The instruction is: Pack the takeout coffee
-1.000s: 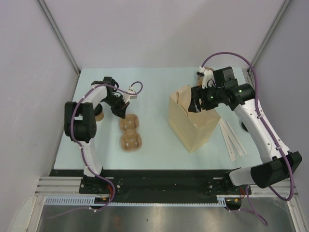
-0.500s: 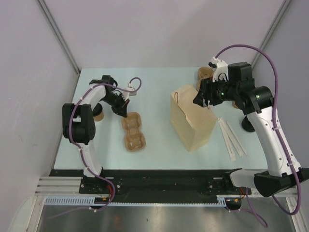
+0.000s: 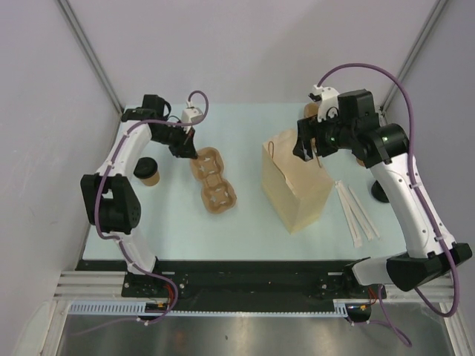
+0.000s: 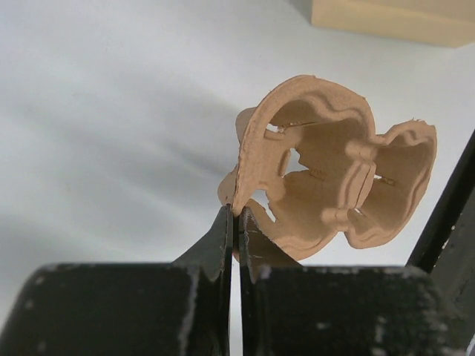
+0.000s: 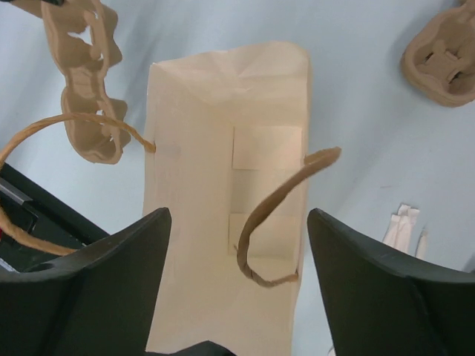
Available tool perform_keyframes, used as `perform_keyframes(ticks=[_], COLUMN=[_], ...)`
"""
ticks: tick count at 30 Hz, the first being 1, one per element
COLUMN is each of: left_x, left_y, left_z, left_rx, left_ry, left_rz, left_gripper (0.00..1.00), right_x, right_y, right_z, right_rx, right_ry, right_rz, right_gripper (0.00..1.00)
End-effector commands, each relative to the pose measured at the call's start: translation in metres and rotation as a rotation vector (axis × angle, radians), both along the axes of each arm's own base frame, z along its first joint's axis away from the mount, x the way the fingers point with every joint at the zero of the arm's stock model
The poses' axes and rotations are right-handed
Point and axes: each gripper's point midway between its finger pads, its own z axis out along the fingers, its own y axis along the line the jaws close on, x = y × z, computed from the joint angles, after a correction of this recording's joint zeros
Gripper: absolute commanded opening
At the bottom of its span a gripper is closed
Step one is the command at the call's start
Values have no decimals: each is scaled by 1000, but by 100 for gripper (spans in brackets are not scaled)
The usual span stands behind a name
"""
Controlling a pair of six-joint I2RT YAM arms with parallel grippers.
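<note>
The takeout coffee (image 3: 148,171), a small brown paper cup with a dark top, stands at the left of the table, apart from both grippers. My left gripper (image 3: 191,153) (image 4: 237,211) is shut on the rim of a brown pulp cup carrier (image 3: 214,182) (image 4: 334,178), which hangs tilted above the table to the right of the cup. My right gripper (image 3: 308,152) (image 5: 239,215) is open above the mouth of the upright tan paper bag (image 3: 297,193) (image 5: 215,148), with nothing between its fingers. The bag's inside looks bare.
Long white wrapped straws (image 3: 356,211) (image 5: 404,222) lie right of the bag. A second pulp carrier (image 5: 441,63) sits beyond the bag on the right. A brown cup-like thing (image 3: 311,111) stands behind the right arm at the back edge.
The left gripper has lifted the pulp carrier off the table and moved it slightly back. The right gripper has risen from the bag's top and opened wider.
</note>
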Motion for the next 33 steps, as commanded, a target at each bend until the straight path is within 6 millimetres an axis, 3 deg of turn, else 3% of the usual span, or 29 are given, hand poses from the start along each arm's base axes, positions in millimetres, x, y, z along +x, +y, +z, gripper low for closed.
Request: perform_keyframes(ticks=[1,3,6,7,8,13,15,17,18,21,25,26,28,33], left_x=[-2,-1,1,4,5,19,23,23,22,21,20,20,20,20], left_y=[-12,-13,-18,-21,-23,-29,-27,-30,-31,-33,-34,-34,-34,-27], left_z=[59,73,116,132,156,241,274,298,309,324,323,322,317,308], left_rx=[-139,-162,-232,-268,-297,-438,-470,-488,-512,-546,-568,-574,-576,-569], left_ry=[-78,-99,-181,-194,-247,-390,-457,-513,-529,-567,-541,-531,-520,-509], left_rz=[26,34,53,80,89,221,269,287,296,319,335,343,354,400], left_gripper=[0,0,0,0,0,0,0,0,0,0,0,0,0,0], right_x=[6,9,9,8,6,-1,-2,0,1,8,10,7,9,30], right_y=[-5,-12,-17,-17,-16,-9,-9,-15,-18,-26,-19,-15,-7,9], right_z=[-9,-10,-12,-13,-12,-9,-7,-8,-8,6,56,78,101,129], right_rx=[-82,-91,-73,-65,-51,39,54,43,31,-4,-2,10,21,-22], right_ry=[-7,-6,14,24,24,53,51,47,38,-24,-185,-255,-349,-522], right_rz=[19,-11,-33,-35,-34,-33,-40,-70,-81,-105,-3,40,88,173], right_gripper=[70,65,59,48,44,12,8,19,41,73,87,91,92,88])
